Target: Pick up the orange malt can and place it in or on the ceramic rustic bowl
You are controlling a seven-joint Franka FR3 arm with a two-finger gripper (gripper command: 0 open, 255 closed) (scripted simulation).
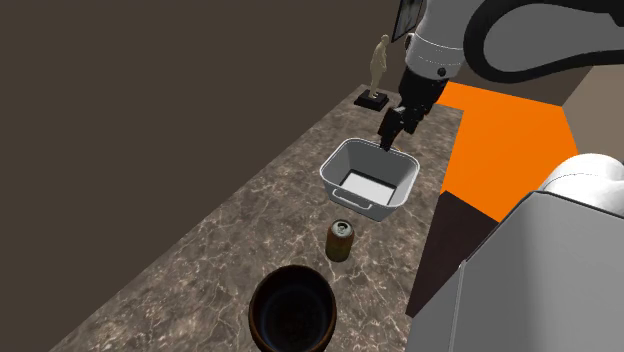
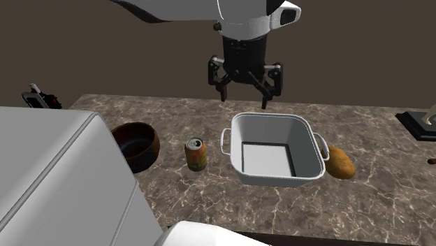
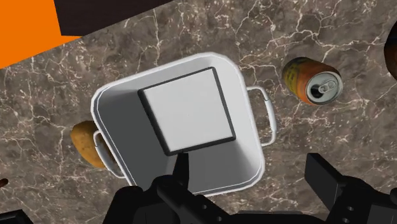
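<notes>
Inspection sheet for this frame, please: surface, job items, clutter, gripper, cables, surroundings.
Surface: brown marbled counter, no spills seen.
Job's things: orange can upright, standing between the dark brown bowl and the pan; nothing seen in the bowl.
Clutter: white two-handled pan; brown potato-like lump beside the pan; pale figurine on a black base at the counter's far end.
Gripper: black gripper open, holding nothing, above the pan's far rim, apart from the can.
Cables: nothing seen.
Surroundings: dark wall; flat orange area beside the counter.
</notes>
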